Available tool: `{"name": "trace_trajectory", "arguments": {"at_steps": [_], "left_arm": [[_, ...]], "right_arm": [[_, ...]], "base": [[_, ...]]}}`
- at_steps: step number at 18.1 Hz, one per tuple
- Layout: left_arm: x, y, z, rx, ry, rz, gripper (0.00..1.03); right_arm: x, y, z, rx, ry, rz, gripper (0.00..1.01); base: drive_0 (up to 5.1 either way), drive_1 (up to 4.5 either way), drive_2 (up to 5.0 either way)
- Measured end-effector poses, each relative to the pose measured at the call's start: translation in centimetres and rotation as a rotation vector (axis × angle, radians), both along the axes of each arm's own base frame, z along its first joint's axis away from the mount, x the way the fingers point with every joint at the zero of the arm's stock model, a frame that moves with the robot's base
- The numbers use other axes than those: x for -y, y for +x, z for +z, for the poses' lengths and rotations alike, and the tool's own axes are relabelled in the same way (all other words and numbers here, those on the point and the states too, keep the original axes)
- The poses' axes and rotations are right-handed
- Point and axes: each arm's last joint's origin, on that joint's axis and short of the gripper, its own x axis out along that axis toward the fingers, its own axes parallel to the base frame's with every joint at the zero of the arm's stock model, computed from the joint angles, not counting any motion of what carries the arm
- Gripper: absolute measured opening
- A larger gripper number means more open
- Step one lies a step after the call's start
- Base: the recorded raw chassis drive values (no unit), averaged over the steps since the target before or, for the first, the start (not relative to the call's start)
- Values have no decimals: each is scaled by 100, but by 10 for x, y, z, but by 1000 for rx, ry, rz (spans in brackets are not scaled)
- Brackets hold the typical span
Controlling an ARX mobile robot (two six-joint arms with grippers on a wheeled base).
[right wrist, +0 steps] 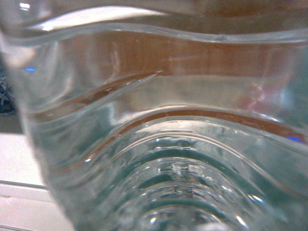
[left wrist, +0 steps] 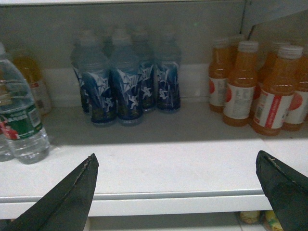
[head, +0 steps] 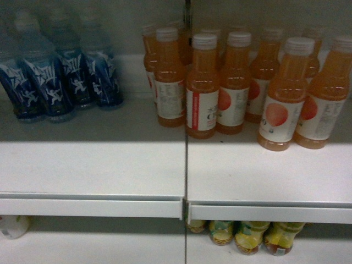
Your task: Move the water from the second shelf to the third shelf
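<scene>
Water bottle (left wrist: 21, 120), clear ribbed plastic with a green label, stands upright at the left end of the white shelf (left wrist: 168, 163) in the left wrist view. A clear ribbed bottle body (right wrist: 159, 144) fills the right wrist view at very close range; right gripper itself isn't seen, so can't tell how its fingers stand. Left gripper (left wrist: 178, 192) spread wide, dark fingertips (left wrist: 72, 192) at the frame's lower corners, nothing between them, in front of the shelf edge. Blue-labelled bottles (left wrist: 130, 86) grouped at shelf back, orange juice bottles (left wrist: 260, 91) to their right. Yellow bottles (head: 247, 236) on the shelf below.
</scene>
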Motion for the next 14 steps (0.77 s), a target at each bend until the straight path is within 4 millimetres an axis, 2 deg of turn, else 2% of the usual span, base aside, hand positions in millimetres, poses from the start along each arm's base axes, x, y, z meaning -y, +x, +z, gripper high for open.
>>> {"name": "trace_trajectory", "arguments": {"at_steps": [14], "left_arm": [[0,0,0,-1,0,0,98]], "right_arm": [[0,0,0,-1,0,1,41]], "base": [[-504,241,241]]}}
